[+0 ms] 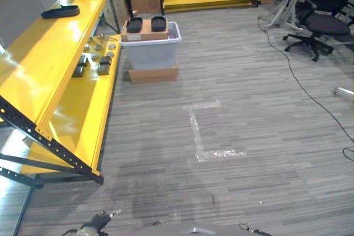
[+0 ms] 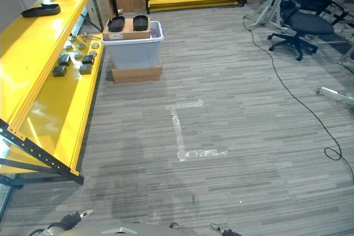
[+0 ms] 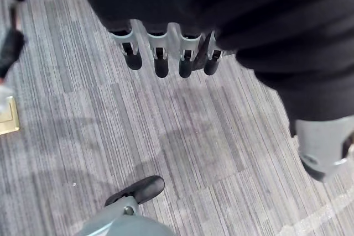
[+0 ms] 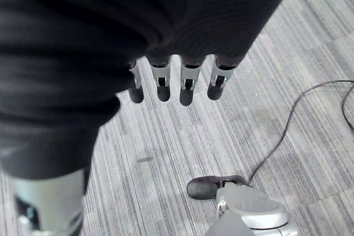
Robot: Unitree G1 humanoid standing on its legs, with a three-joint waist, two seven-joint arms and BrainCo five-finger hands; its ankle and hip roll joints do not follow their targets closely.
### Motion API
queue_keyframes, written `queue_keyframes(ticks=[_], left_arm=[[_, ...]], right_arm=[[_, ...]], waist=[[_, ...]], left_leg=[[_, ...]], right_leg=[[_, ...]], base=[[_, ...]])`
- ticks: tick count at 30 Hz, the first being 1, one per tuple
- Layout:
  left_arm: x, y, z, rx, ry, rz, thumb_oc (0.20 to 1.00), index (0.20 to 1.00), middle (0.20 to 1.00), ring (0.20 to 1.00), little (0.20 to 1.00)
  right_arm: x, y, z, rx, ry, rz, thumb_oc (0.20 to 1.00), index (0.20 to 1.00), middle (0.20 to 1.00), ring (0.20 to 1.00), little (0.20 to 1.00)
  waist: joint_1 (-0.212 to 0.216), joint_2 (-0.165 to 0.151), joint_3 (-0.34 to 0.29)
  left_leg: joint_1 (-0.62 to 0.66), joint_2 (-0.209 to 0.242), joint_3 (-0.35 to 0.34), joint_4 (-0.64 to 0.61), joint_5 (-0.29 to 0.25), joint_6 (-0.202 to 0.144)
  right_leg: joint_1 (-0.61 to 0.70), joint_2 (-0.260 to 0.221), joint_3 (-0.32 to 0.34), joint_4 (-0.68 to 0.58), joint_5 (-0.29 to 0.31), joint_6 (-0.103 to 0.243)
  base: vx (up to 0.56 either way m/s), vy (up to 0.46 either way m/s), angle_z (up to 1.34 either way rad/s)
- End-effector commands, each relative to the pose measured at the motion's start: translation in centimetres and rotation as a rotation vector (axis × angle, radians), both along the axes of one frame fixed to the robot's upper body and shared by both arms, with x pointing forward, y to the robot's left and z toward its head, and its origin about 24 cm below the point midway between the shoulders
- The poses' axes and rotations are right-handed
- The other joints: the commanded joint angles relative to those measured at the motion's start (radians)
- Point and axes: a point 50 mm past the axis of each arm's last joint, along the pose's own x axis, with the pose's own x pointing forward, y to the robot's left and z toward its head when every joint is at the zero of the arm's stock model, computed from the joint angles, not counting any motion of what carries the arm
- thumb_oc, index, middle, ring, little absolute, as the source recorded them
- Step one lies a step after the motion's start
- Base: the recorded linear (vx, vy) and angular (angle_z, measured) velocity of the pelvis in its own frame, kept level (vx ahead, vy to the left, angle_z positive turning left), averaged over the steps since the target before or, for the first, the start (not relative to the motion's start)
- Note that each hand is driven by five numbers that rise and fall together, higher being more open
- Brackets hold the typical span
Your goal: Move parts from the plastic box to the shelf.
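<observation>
Two dark parts (image 1: 146, 24) atop plastic box (image 1: 150, 52), possibly on cardboard

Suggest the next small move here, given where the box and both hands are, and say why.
Probably walk forward toward the plastic box. It sits well ahead on the floor beside the yellow shelf, with dark parts on a cardboard box across its top. The left hand and right hand hang over bare floor with relaxed fingers, holding nothing, too far away to reach any part.
</observation>
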Motion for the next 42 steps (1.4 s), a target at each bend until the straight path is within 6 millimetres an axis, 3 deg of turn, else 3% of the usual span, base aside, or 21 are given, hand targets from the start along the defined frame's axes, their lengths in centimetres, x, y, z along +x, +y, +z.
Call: queue_keyframes(ticks=[1,8,11,16,17,19,20,23,26,29,32,34,35,36,37,38,40,41,42], left_arm=[[1.4,0.8,0.5,0.042,-0.021,-0.018,1.0,1.0,1.0,1.0,1.0],[1.4,0.9,0.5,0.049,-0.007,-0.026,1.0,1.0,1.0,1.0,1.0],[2.1,0.5,0.6,0.038,-0.03,-0.028,1.0,1.0,1.0,1.0,1.0],[3.3,-0.6,0.6,0.014,-0.077,-0.034,1.0,1.0,1.0,1.0,1.0],[4.3,-1.6,0.8,-0.005,-0.114,-0.075,1.0,1.0,1.0,1.0,1.0],[4.2,-1.6,0.8,-0.006,-0.114,-0.075,1.0,1.0,1.0,1.0,1.0],[5.3,-2.8,1.0,-0.028,-0.153,-0.14,1.0,1.0,1.0,1.0,1.0],[5.7,-4.2,0.9,-0.05,-0.157,-0.178,1.0,1.0,1.0,1.0,1.0],[4.2,-4.1,0.3,-0.056,-0.11,-0.133,1.0,1.0,1.0,1.0,1.0],[1.9,-4.0,-0.5,-0.067,-0.037,-0.042,1.0,1.0,1.0,1.0,1.0],[0.9,-4.1,-0.8,-0.065,0.009,-0.056,1.0,1.0,1.0,1.0,1.0],[0.1,-3.8,-0.9,-0.06,0.039,-0.046,1.0,1.0,1.0,1.0,1.0],[-0.2,-3.5,-1.0,-0.055,0.05,-0.04,1.0,1.0,1.0,1.0,1.0],[-0.5,-3.0,-0.9,-0.046,0.064,-0.027,1.0,1.0,1.0,1.0,1.0],[-0.5,-3.0,-0.9,-0.046,0.064,-0.027,1.0,1.0,1.0,1.0,1.0],[-0.2,-2.6,-0.8,-0.034,0.054,-0.024,1.0,1.0,1.0,1.0,1.0],[1.0,-2.0,-0.4,-0.013,0.021,-0.028,1.0,1.0,1.0,1.0,1.0],[1.1,-2.0,-0.4,-0.012,0.021,-0.028,1.0,1.0,1.0,1.0,1.0],[2.6,-1.3,0.1,0.009,-0.018,-0.037,1.0,1.0,1.0,1.0,1.0]], right_arm=[[0.5,0.3,-0.1,0.031,0.009,-0.02,1.0,1.0,1.0,1.0,1.0],[3.4,1.0,0.2,0.025,-0.055,0.074,1.0,1.0,1.0,1.0,1.0],[3.7,1.7,0.0,0.024,-0.052,0.162,1.0,1.0,1.0,1.0,1.0],[2.8,1.9,-0.2,0.021,-0.002,0.227,1.0,1.0,1.0,1.0,1.0],[2.3,1.9,-0.3,0.034,0.028,0.288,1.0,1.0,1.0,1.0,1.0],[2.3,1.9,-0.3,0.034,0.028,0.288,1.0,1.0,1.0,1.0,1.0],[2.5,1.4,-0.1,0.016,0.043,0.339,1.0,1.0,1.0,1.0,1.0],[3.7,0.7,0.3,-0.025,0.028,0.364,1.0,1.0,1.0,1.0,1.0],[4.5,0.7,0.5,-0.037,-0.003,0.35,1.0,1.0,1.0,1.0,1.0],[4.9,1.1,0.5,-0.042,-0.007,0.384,1.0,1.0,1.0,1.0,1.0],[5.7,1.8,0.4,-0.048,-0.002,0.463,1.0,1.0,1.0,1.0,1.0],[5.3,2.2,0.2,-0.031,0.012,0.469,1.0,1.0,1.0,1.0,1.0],[5.0,2.3,0.1,-0.023,0.019,0.461,1.0,1.0,1.0,1.0,1.0],[4.9,2.5,0.0,-0.019,0.011,0.447,1.0,1.0,1.0,1.0,1.0],[4.9,2.5,0.0,-0.019,0.011,0.447,1.0,1.0,1.0,1.0,1.0],[4.9,2.8,-0.1,-0.011,0.003,0.445,1.0,1.0,1.0,1.0,1.0],[4.8,3.1,-0.2,-0.003,0.01,0.468,1.0,1.0,1.0,1.0,1.0],[4.8,3.1,-0.2,-0.003,0.01,0.468,1.0,1.0,1.0,1.0,1.0],[5.1,3.3,-0.2,-0.011,0.015,0.509,1.0,1.0,1.0,1.0,1.0]], waist=[[0.009,-0.031,-0.018],[-0.011,-0.017,0.054],[-0.019,-0.024,0.047],[-0.027,-0.017,0.033],[-0.028,-0.016,0.035],[-0.029,-0.016,0.035],[-0.019,-0.018,0.059],[-0.003,-0.029,0.092],[0.008,-0.023,0.079],[0.035,-0.01,0.066],[0.056,-0.004,0.057],[0.062,-0.009,0.032],[0.06,-0.015,0.019],[0.055,-0.021,0.003],[0.055,-0.021,0.003],[0.05,-0.024,0.003],[0.033,-0.028,0.024],[0.033,-0.029,0.024],[0.013,-0.021,0.054]], left_leg=[[-0.008,0.016,-0.023,0.017,-0.046,-0.042],[-0.018,0.018,-0.016,0.005,-0.037,-0.016],[-0.024,0.01,-0.004,0.007,-0.048,-0.022],[-0.017,0.019,-0.017,0.023,-0.058,-0.041],[-0.035,0.024,-0.025,0.108,-0.082,-0.055],[-0.037,0.025,-0.026,0.111,-0.083,-0.055],[-0.093,0.014,-0.037,0.264,-0.08,-0.079],[-0.185,-0.004,-0.062,0.442,-0.036,-0.11],[-0.199,-0.013,-0.062,0.289,-0.045,-0.095],[-0.241,-0.008,-0.102,0.108,0.039,-0.084],[-0.275,-0.001,-0.114,0.074,0.093,-0.09],[-0.25,-0.005,-0.111,0.083,0.081,-0.072],[-0.239,-0.009,-0.107,0.09,0.072,-0.063],[-0.205,-0.019,-0.098,0.098,0.047,-0.041],[-0.205,-0.019,-0.098,0.098,0.047,-0.041],[-0.185,-0.022,-0.094,0.101,0.033,-0.03],[-0.15,-0.033,-0.104,0.122,0.004,-0.008],[-0.151,-0.034,-0.103,0.124,0.004,-0.007],[-0.12,-0.021,-0.122,0.14,-0.018,0.003]], right_leg=[[-0.033,-0.098,0.018,0.048,0.022,0.118],[-0.192,-0.093,0.078,0.287,0.02,0.152],[-0.195,-0.04,0.098,0.154,0.018,0.104],[-0.157,-0.029,0.089,0.113,0.015,0.088],[-0.14,-0.029,0.079,0.109,0.009,0.075],[-0.14,-0.029,0.078,0.109,0.009,0.075],[-0.116,-0.037,0.078,0.103,0.004,0.059],[-0.073,-0.05,0.066,0.087,0.0,0.04],[-0.039,-0.05,0.066,0.051,-0.009,0.046],[-0.001,-0.034,0.069,0.021,-0.025,0.052],[0.038,-0.018,0.091,0.02,-0.06,0.051],[0.063,-0.023,0.099,0.039,-0.088,0.058],[0.066,-0.035,0.098,0.073,-0.098,0.066],[0.044,-0.053,0.113,0.192,-0.092,0.089],[0.044,-0.053,0.113,0.192,-0.092,0.089],[0.014,-0.058,0.125,0.28,-0.067,0.104],[-0.075,-0.069,0.151,0.473,0.064,0.123],[-0.077,-0.07,0.152,0.476,0.062,0.124],[-0.152,-0.046,0.17,0.627,0.108,0.124]], base=[[-0.03,0.058,0.0],[-0.04,0.081,-0.11],[0.12,-0.101,-0.34],[0.15,-0.161,0.02],[0.15,-0.188,0.11],[0.07,-0.122,0.2],[0.04,-0.151,0.12],[0.08,-0.15,-0.02],[0.2,-0.012,0.07],[0.25,0.041,-0.02],[0.27,0.056,-0.03],[0.33,0.108,-0.5],[0.46,0.209,-0.57],[0.35,0.177,-0.36],[0.32,0.178,-0.04],[0.18,0.107,-0.06],[0.19,0.126,-0.14],[0.2,0.092,0.0],[0.23,0.069,0.17]])
